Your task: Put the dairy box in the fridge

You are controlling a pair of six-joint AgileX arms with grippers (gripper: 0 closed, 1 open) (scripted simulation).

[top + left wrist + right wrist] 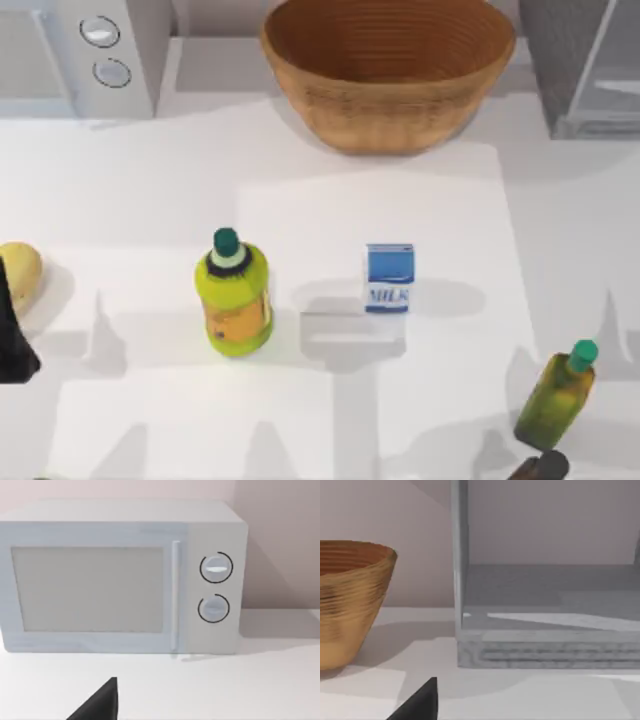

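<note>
The dairy box, a small carton with a blue top and white base marked "MILK", stands upright near the middle of the table, with nothing touching it. The fridge is the dark grey box at the far right corner. In the right wrist view the fridge faces the camera with its grey interior floor showing behind a pale frame. My left gripper is parked at the table's left edge, far from the carton. My right gripper is out of the top view.
A yellow-green bottle with a green cap stands left of the carton. A darker green bottle leans at front right. A wicker basket sits at the back centre, a white microwave at back left, and a yellow lump at the left edge.
</note>
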